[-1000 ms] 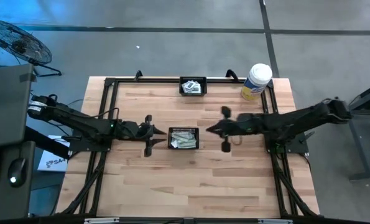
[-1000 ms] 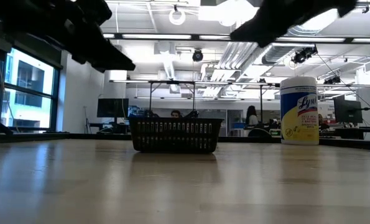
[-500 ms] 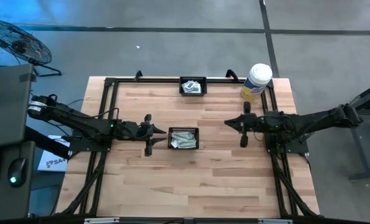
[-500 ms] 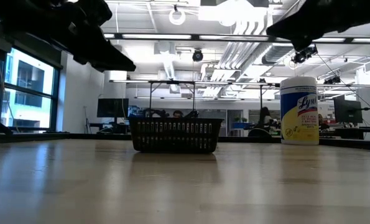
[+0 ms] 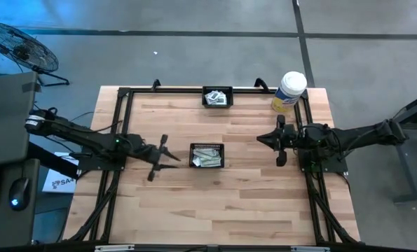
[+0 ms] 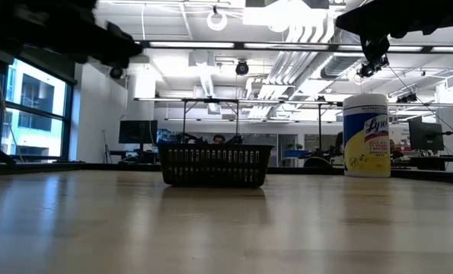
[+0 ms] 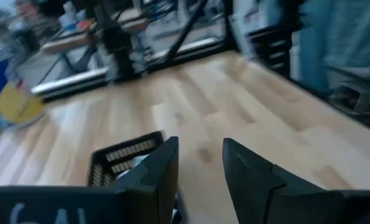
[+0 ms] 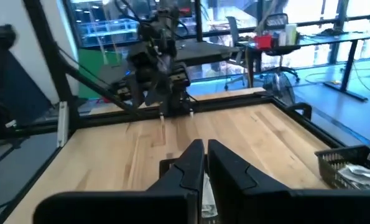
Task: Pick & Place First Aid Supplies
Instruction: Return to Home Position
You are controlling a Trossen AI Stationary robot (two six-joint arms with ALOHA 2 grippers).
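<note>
The worktop is being observed with both arms held above it. The left hand is hovering just to the left of the central black basket, apart from it and clear of the wood. In the left wrist view, its two fingers are standing partly apart with a plain gap between them, and nothing is being gripped. The right hand is being held well to the right of that basket, over the right side of the worktop and near the white-and-yellow canister. In the right wrist view, its fingers are lying almost together, with only a thin slit between them, and nothing is being carried.

The first aid supplies are lying in two places. Narrow green-and-white strips are resting inside the central black basket. Square white packets are resting inside a second black basket, which is standing at the middle of the worktop's far edge.

In the low view, the central black basket is standing flat on the worktop, and its contents are being hidden by its mesh wall. The canister is standing upright to the right of it, well apart. Both arms are showing only as dark shapes along the top of that view.
</note>
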